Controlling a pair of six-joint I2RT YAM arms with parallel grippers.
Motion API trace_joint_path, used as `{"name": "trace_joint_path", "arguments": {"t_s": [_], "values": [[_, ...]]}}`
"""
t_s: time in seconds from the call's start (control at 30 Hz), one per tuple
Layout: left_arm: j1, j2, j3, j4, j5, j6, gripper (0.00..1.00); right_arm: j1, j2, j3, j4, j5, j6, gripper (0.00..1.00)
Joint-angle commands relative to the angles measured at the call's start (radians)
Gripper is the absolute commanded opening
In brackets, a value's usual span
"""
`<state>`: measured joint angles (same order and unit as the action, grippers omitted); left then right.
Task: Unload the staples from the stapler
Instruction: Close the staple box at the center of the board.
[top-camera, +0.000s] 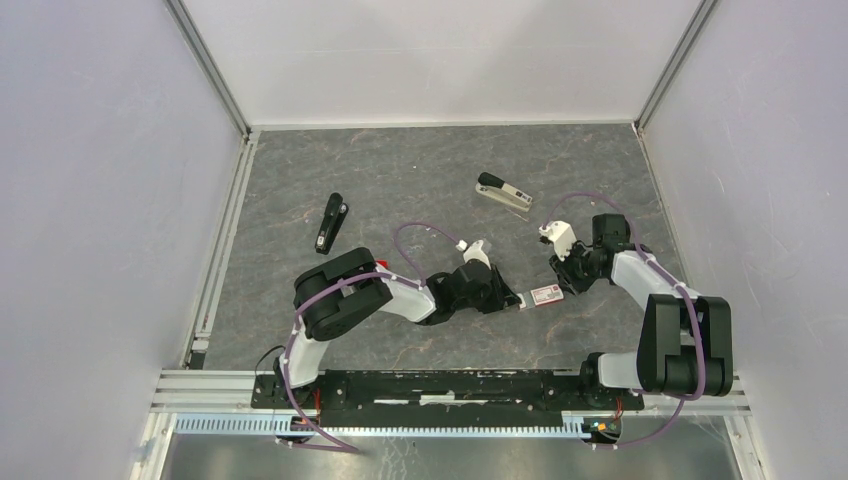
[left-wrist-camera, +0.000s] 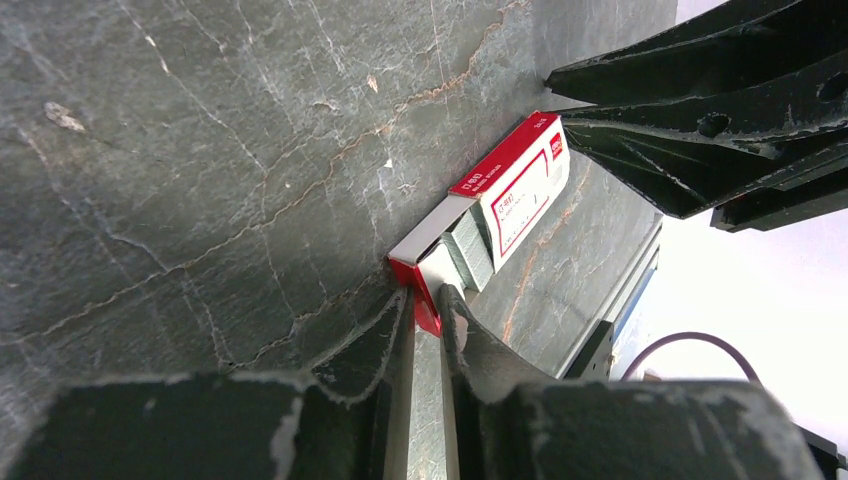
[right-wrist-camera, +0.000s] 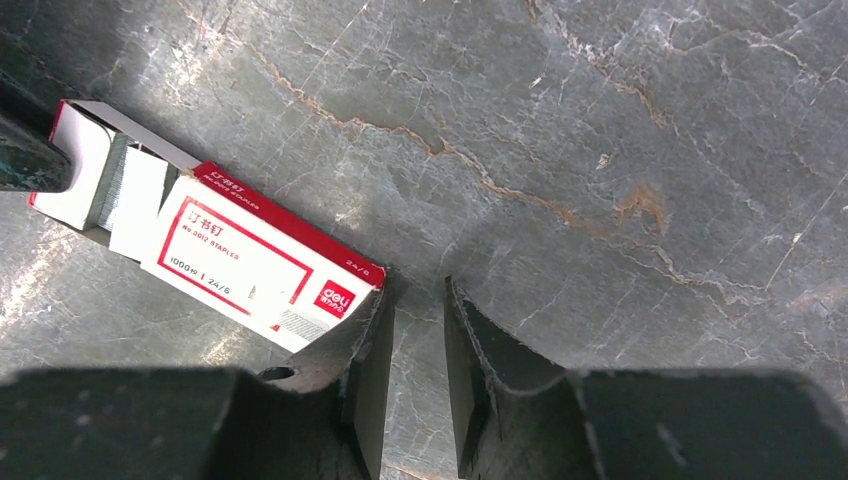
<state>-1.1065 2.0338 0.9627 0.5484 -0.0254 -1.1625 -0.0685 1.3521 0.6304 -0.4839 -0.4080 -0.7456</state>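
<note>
Red box (right-wrist-camera: 240, 260) holding the staples (left-wrist-camera: 470, 255) is being propped by the right gripper (right-wrist-camera: 417, 292), jaws spread, so its flap (left-wrist-camera: 425, 315) is maybe being pinched by the left gripper (left-wrist-camera: 430, 296), jaws nearly shut, stapler (top-camera: 332, 222) well apart.

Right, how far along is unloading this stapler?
Done: black bar and rail lie apart. In hand: left tool straddles the open flap of the staple box; right tool sits at its closed end. Left: whether the rail is emptied can't be seen.

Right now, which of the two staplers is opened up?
The stapler right of centre: its pale metal rail shows beside its black bar. The left stapler is all black, closed.
</note>
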Motion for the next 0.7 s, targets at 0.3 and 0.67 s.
{"name": "trace_joint_path", "arguments": {"t_s": [0.3, 0.67], "values": [[-0.004, 0.042, 0.037, -0.100, -0.041, -0.024, 0.20, 0.042, -0.008, -0.037, -0.034, -0.019, -0.014, 0.30], [-0.004, 0.057, 0.063, -0.100, -0.038, -0.032, 0.20, 0.100, -0.013, -0.035, -0.028, -0.011, -0.001, 0.30]]}}
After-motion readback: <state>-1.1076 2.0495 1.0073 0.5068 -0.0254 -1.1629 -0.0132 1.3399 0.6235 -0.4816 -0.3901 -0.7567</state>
